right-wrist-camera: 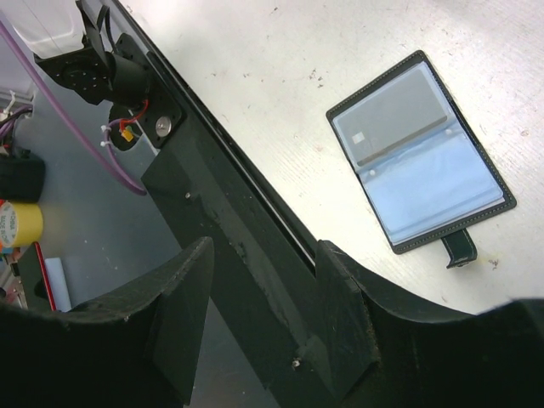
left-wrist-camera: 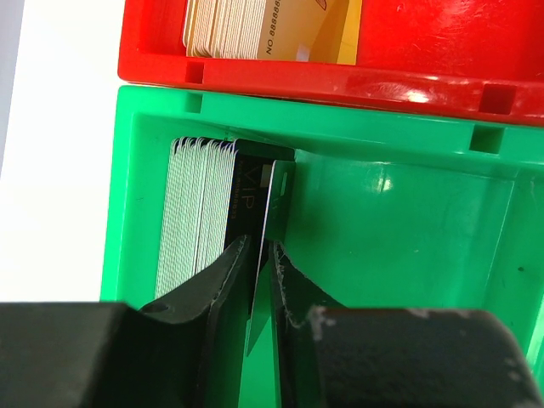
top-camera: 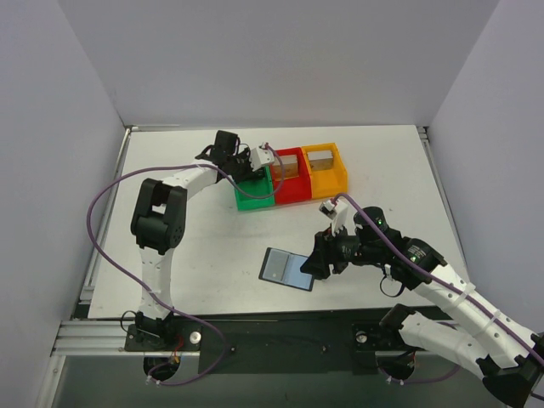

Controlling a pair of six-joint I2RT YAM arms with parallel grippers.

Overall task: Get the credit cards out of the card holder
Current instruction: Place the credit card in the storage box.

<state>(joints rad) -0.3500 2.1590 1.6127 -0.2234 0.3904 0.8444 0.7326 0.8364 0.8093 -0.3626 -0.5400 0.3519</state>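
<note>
toward twelve o'clock on the white table (top-camera: 212,255), three stand touching in a row: green bin (top-camera: 252,202) at the nine o'clock end, red bin (top-camera: 293,194) in the middle, orange bin (top-camera: 330,183) at three o'clock.

A row of bins (top-camera: 291,189) stands far back on the table (top-camera: 212,246). Inside the left bin (left-wrist-camera: 399,246), a card stack (left-wrist-camera: 200,212) stands against one side wall, a single card (left-wrist-camera: 270,212) just beside it. Nearer the front, the card holder (top-camera: 286,269) lies open on the table.
</note>
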